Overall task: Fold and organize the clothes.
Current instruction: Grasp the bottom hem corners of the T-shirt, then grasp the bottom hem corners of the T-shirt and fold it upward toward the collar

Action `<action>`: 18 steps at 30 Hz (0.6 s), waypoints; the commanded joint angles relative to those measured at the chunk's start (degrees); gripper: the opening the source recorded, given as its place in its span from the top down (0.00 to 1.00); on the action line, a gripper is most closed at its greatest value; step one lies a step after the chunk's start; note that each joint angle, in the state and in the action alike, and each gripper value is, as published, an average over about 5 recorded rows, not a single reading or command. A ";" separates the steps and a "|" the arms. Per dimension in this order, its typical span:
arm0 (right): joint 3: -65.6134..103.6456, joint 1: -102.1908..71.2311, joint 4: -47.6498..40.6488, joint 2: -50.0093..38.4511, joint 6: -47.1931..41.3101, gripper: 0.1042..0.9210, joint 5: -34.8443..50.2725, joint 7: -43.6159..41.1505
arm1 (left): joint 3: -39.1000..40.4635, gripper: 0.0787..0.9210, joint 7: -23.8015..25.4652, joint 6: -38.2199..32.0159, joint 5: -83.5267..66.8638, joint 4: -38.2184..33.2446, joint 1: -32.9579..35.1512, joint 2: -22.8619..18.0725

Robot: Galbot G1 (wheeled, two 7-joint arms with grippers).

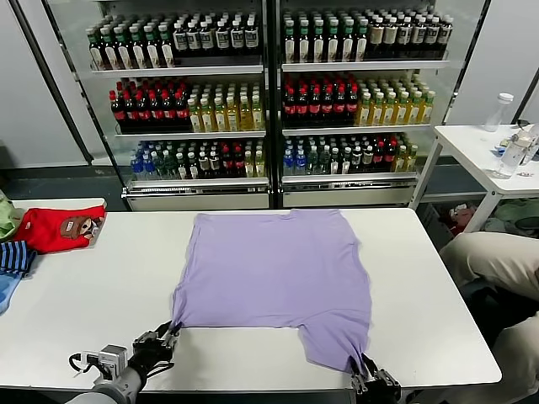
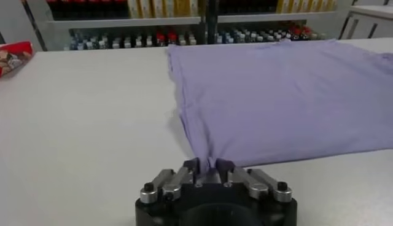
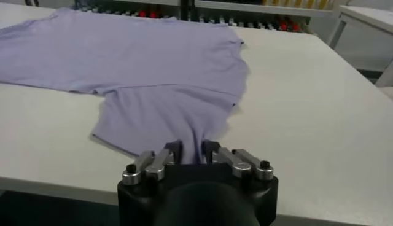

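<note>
The lavender t-shirt [image 1: 274, 282] lies spread flat on the white surface [image 1: 101, 295], plain side up. At its near-left corner the left claw [image 1: 168, 334] pinches a small bunch of hem; at the near-right sleeve end the right claw [image 1: 368, 376] pinches cloth too. Both bites look thin, so a quick lift may pull the fabric free, or uneven pulling may skew the fold.
</note>
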 commanded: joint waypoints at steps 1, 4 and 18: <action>5.09 -3.70 6.13 -1.73 -0.02 0.97 3.73 -1.41 | -1.65 0.88 -0.20 -0.22 -0.12 -5.75 4.09 0.23; 8.38 -8.27 10.46 -3.56 0.29 0.98 3.61 -2.33 | -3.43 0.96 -0.73 -0.87 -0.15 -9.20 9.03 1.77; 8.92 -21.82 14.15 -4.63 5.95 0.98 -4.03 -4.21 | -14.58 0.99 -1.71 -3.56 -3.55 -16.93 27.58 3.97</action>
